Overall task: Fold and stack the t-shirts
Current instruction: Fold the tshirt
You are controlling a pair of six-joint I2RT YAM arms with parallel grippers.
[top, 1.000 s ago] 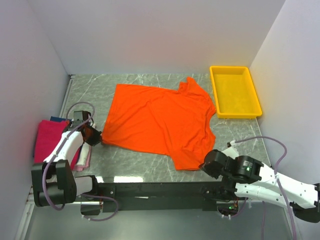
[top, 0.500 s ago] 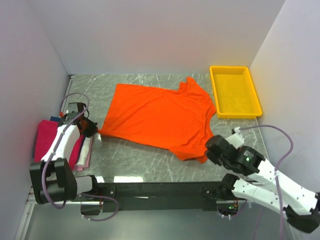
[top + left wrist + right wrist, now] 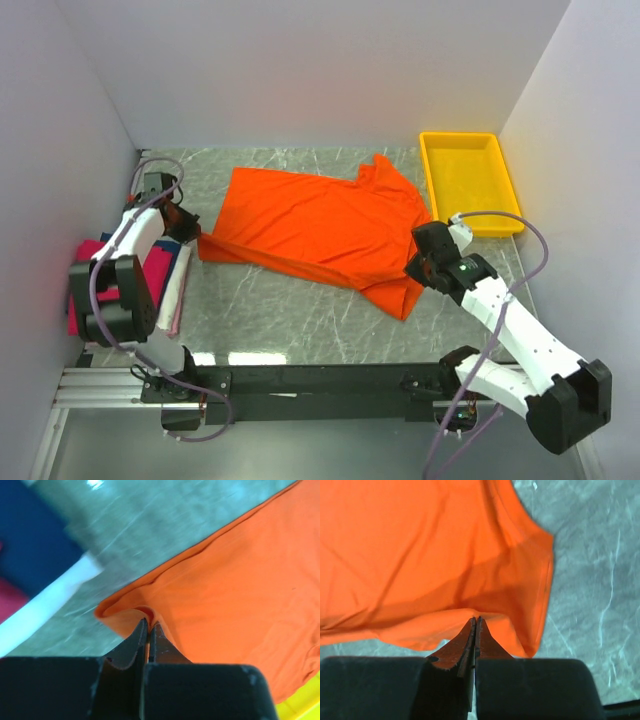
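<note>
The orange shirt (image 3: 320, 230) lies unfolded at centre. The left gripper (image 3: 148, 626) is clamped on its near-left corner and the right gripper (image 3: 475, 620) on its near-right hem. A folded stack (image 3: 160, 275) sits at the left. This shirt's folding and stacking are judged not yet done.

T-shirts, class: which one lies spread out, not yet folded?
The orange t-shirt, spread open across the table; the other t-shirts sit folded in a stack at the left.
</note>
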